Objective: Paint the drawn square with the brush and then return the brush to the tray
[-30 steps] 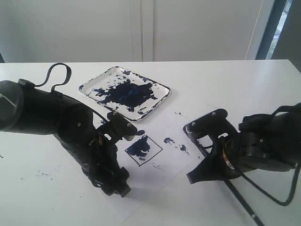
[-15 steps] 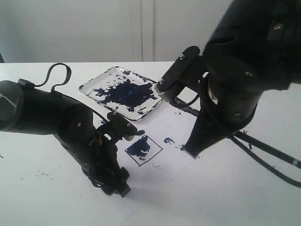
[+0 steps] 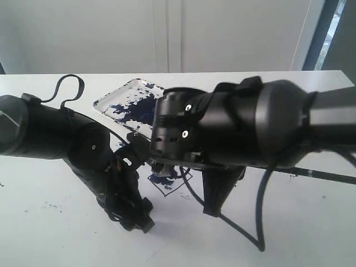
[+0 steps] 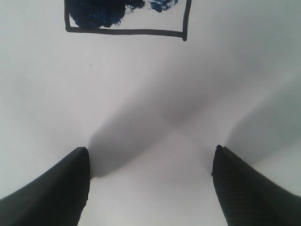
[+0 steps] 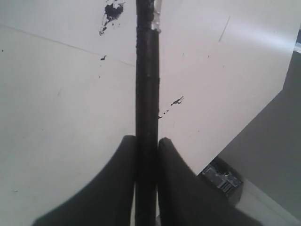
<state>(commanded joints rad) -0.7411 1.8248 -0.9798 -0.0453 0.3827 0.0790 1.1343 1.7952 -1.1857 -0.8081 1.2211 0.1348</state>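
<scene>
Right gripper (image 5: pixel 146 140) clamps long thin black brush (image 5: pixel 146 84); left gripper (image 4: pixel 150 157) gapes, black-outlined square (image 4: pixel 127 32) edge ahead, bare white paper (image 4: pixel 150 94) between.

A white paper (image 4: pixel 150 94) lies flat on a white table (image 3: pixel 311 222). Left of the paper in the exterior view, well off it, a faint trail of dark specks (image 3: pixel 50 207) marks the tabletop. A blue-black splatter (image 5: pixel 113 9) sits on the paper close to one edge. Smaller flecks (image 5: pixel 176 100) lie near it; whether these are on the paper cannot be told. Beyond the paper, past the table's far edge, stands a pale panelled wall (image 3: pixel 111 33), with a dark slanting frame (image 3: pixel 317 33) to the right. Away from the paper, past the table's edge, a grey surface (image 5: pixel 273 155) shows, and a small dark box (image 5: pixel 221 178) with pale marks sits just beside that edge.
</scene>
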